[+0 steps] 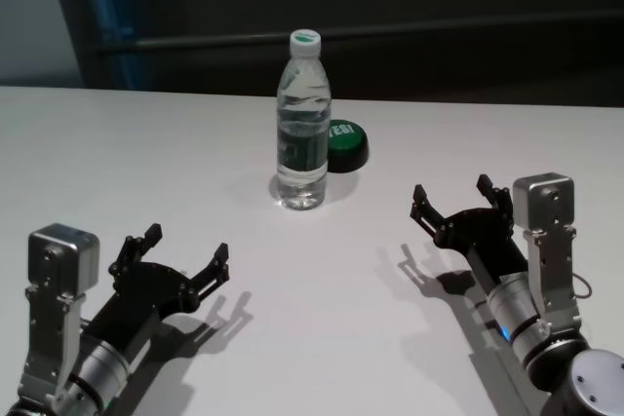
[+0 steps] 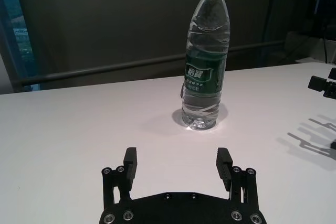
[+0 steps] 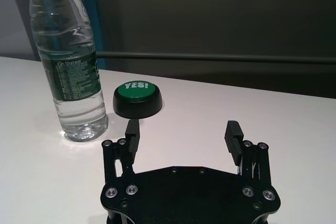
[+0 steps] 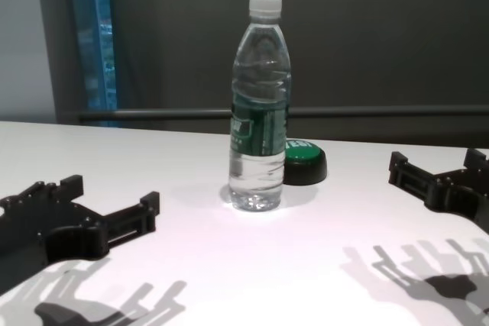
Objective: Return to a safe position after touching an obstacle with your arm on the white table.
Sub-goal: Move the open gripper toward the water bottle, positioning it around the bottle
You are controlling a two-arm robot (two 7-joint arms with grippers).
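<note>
The obstacle, a clear water bottle (image 1: 302,129) with a white cap and dark green label, stands upright in the middle of the white table (image 1: 146,163). It shows too in the chest view (image 4: 260,108), the left wrist view (image 2: 206,56) and the right wrist view (image 3: 71,61). My left gripper (image 1: 187,244) hovers open near the front left, well short of the bottle, its fingertips (image 2: 130,157) empty. My right gripper (image 1: 450,194) is open at the right, apart from the bottle, with nothing between its fingers (image 3: 132,128).
A low black button with a green top marked YES (image 1: 343,143) sits just behind and to the right of the bottle, close to it (image 3: 137,98). A dark wall and a rail run beyond the table's far edge.
</note>
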